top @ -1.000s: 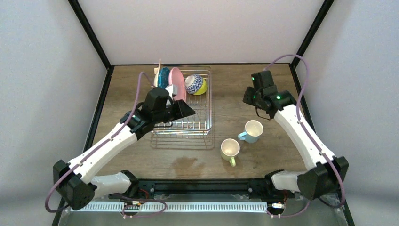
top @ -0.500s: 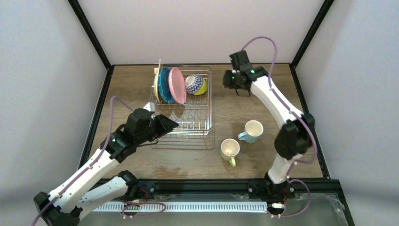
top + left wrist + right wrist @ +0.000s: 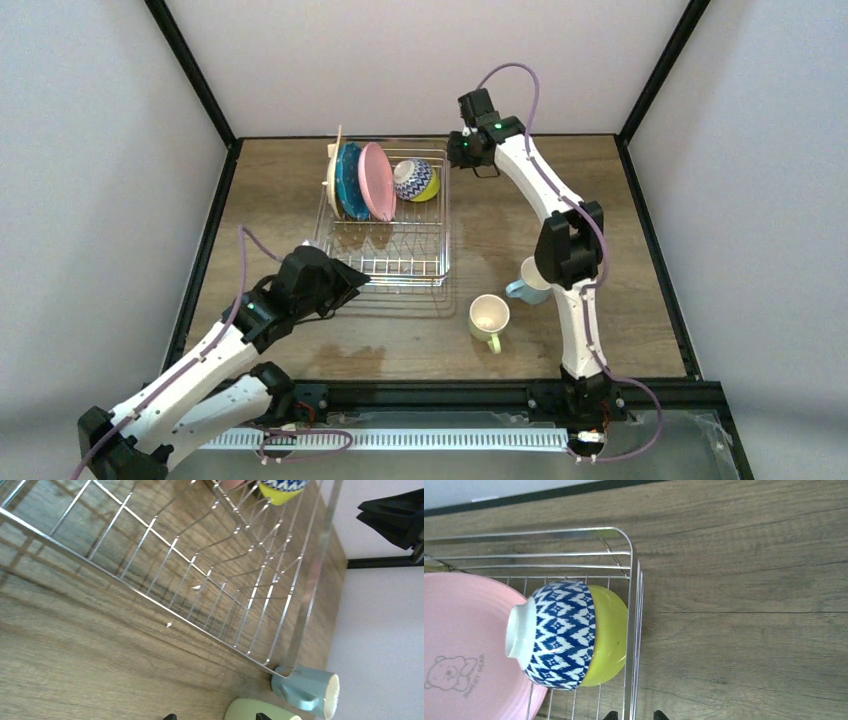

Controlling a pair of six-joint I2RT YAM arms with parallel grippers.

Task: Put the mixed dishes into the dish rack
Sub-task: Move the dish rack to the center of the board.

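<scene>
The dish rack holds a tan plate, a teal plate and a pink plate on edge. The patterned bowl lies on its side in the rack's far right corner. On the table to its right stand the pale yellow-green mug and the light-blue mug, which is partly behind the right arm. My left gripper is open and empty at the rack's near left corner. My right gripper hovers by the far right corner, part-way open. In the right wrist view the rack's rim runs between its fingertips, beside the bowl.
Black frame posts and grey walls close in the table on three sides. In the left wrist view both mugs, yellow-green and light-blue, lie just past the rack's corner. The right arm's elbow hangs over the table near the mugs.
My right arm has swung from the table's right side to the rack's far right corner. My left arm has drawn back from over the rack toward its near left corner.
</scene>
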